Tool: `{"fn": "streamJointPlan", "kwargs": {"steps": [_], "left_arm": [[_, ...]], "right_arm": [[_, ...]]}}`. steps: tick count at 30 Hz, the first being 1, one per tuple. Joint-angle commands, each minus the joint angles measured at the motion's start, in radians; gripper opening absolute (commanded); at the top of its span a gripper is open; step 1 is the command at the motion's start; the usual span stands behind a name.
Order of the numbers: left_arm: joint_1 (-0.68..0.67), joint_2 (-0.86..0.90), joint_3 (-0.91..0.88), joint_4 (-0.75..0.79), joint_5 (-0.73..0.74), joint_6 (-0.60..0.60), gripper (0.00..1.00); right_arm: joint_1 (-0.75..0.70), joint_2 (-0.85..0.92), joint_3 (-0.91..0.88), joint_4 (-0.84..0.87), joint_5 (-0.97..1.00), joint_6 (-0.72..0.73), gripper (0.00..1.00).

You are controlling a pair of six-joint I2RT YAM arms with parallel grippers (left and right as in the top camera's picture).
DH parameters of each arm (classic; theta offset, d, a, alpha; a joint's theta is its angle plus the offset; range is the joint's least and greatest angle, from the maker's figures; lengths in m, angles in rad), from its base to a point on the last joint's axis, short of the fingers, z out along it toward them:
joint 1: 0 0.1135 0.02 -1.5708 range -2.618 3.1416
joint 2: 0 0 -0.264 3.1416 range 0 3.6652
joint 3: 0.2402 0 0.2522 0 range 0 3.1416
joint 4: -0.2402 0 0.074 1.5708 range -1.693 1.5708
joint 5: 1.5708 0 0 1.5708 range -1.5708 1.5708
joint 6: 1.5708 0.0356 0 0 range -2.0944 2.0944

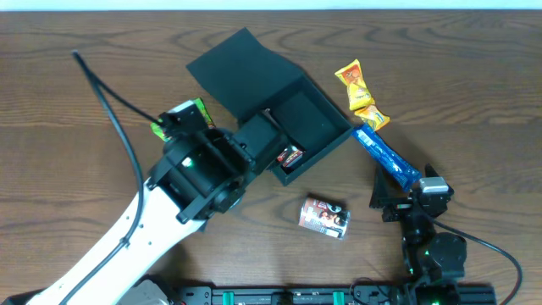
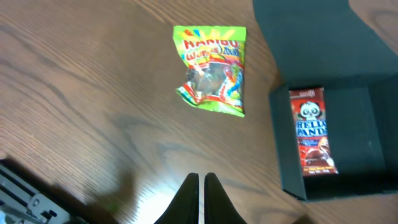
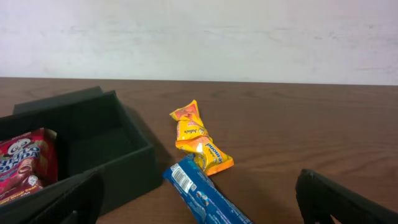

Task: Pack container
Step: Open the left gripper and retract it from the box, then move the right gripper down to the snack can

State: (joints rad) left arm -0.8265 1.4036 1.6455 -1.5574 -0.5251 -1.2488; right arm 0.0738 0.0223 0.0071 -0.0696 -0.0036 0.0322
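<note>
Container (image 1: 309, 117) sits open near the middle of the table (image 1: 59, 127), lid flap thrown back to the far side, one cocoa-biscuit box (image 2: 313, 130) lying along its left inner wall and the rest of the floor bare.

My left pincer (image 2: 201, 178) is clenched on nothing, tips pressed together above bare wood. The green gummy packet (image 2: 211, 71) lies flat ahead of the tips, apart from them and just beside the container's outer wall. My right pincer (image 3: 199, 186) is spread wide and holds nothing. The blue wrapped bar (image 1: 385, 155) lies in front of it, with the twisted yellow packets (image 1: 360, 93) beyond. A red-and-white pack (image 1: 324, 216) lies alone on my side of the container.

I judge the gummy packet to be my left arm's job now. To do it well I should part the tips first, then move forward until they straddle the packet across its narrow width. I would come down squarely and nip the puffed middle, not a thin sealed edge that could slip. Lift clear of the wall before swinging over, and let go above the bare floor, not on top of the biscuit box.
</note>
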Motion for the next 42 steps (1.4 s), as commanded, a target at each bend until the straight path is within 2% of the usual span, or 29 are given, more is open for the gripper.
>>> {"fn": "streamJointPlan", "kwargs": {"steps": [1,6,8,11,13,16,17,20,22,23,24,27,33,39,42], "left_arm": [[0.001,-0.029,-0.055,-0.009,-0.051,0.039,0.06],[0.002,-0.109,-0.118,-0.008,-0.047,0.134,0.06],[0.002,-0.167,-0.128,0.006,-0.047,0.219,0.06],[0.002,-0.274,-0.13,0.083,0.0,0.425,0.06],[0.002,-0.346,-0.13,0.156,0.074,0.605,0.1],[0.002,-0.446,-0.13,0.22,0.166,0.807,0.3],[0.002,-0.477,-0.13,0.22,0.176,0.84,0.41],[0.002,-0.518,-0.13,0.217,0.182,0.885,0.57],[0.002,-0.523,-0.13,0.217,0.191,0.896,0.74],[0.002,-0.521,-0.13,0.217,0.215,0.927,0.88],[0.002,-0.516,-0.13,0.22,0.242,0.959,0.97],[0.002,-0.494,-0.13,0.227,0.321,1.043,0.95],[0.072,-0.449,-0.13,0.22,0.305,1.045,0.95],[0.29,-0.439,-0.13,0.218,0.297,1.043,0.95],[0.334,-0.439,-0.13,0.207,0.298,1.043,0.95]], "right_arm": [[-0.008,-0.003,-0.002,-0.005,0.003,-0.015,0.99],[-0.008,-0.003,-0.002,-0.001,0.006,-0.013,0.99],[-0.008,-0.003,-0.002,0.014,-0.007,0.037,0.99],[-0.008,-0.002,0.026,0.013,-0.163,0.122,0.99],[-0.008,-0.002,0.074,-0.062,-0.24,0.193,0.99],[-0.008,0.017,0.187,-0.247,-0.225,0.236,0.99],[-0.008,0.034,0.248,-0.311,-0.209,0.235,0.99],[-0.008,0.085,0.402,-0.412,-0.206,0.189,0.99],[-0.008,0.14,0.535,-0.513,-0.206,0.187,0.99],[-0.008,0.17,0.595,-0.568,-0.206,0.187,0.99],[-0.008,0.204,0.655,-0.625,-0.206,0.188,0.99],[-0.008,0.332,0.831,-0.802,-0.207,0.188,0.99],[-0.008,0.572,1.079,-1.061,-0.337,0.187,0.99],[-0.008,0.662,1.107,-1.072,-0.391,0.272,0.99],[0.001,0.685,1.107,-1.092,-0.406,0.254,0.99]]}}
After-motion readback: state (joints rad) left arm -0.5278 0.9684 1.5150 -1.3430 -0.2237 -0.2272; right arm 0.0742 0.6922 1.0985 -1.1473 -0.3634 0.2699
